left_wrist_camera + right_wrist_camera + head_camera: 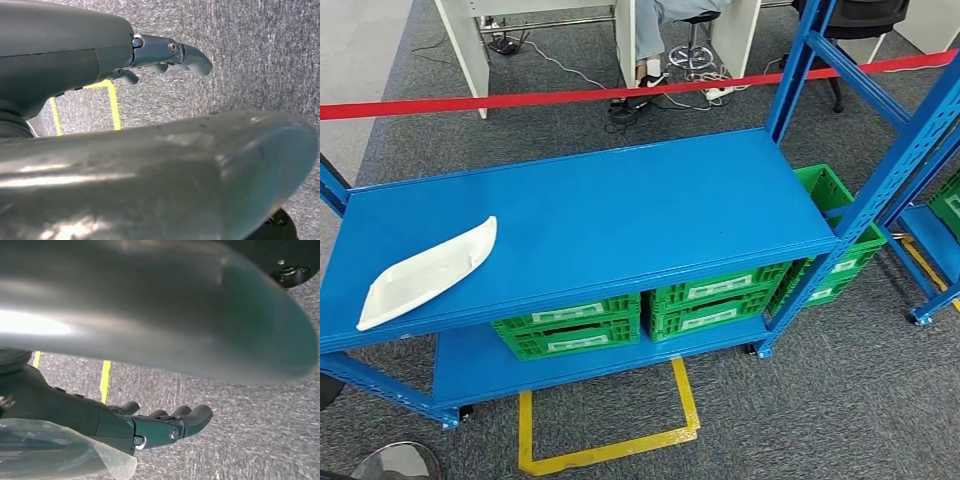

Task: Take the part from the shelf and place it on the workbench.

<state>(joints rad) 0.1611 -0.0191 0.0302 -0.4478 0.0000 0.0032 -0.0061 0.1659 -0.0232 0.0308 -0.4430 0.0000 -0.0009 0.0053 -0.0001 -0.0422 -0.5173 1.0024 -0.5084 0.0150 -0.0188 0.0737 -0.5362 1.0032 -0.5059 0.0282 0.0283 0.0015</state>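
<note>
Fingers (188, 52) of the left hand (113, 55) reach out nearly straight and slightly apart over grey carpet (256, 55), holding nothing; the right hand (124, 425) likewise hangs over the carpet, its fingers (188, 417) loosely extended and empty. On the blue shelf (622, 215), the white part (426, 272) lies flat near the top deck's front left corner. Green crates (637, 315) sit on the lower deck.

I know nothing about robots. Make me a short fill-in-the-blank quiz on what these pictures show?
1. The white part lies on the ____ board of the blue shelf.
2. The crates on the lower board are ____ in colour.
3. The left hand hangs over grey carpet and holds ____.
4. The tape stretched behind the shelf is ____.

Missing words: top; green; nothing; red
</note>
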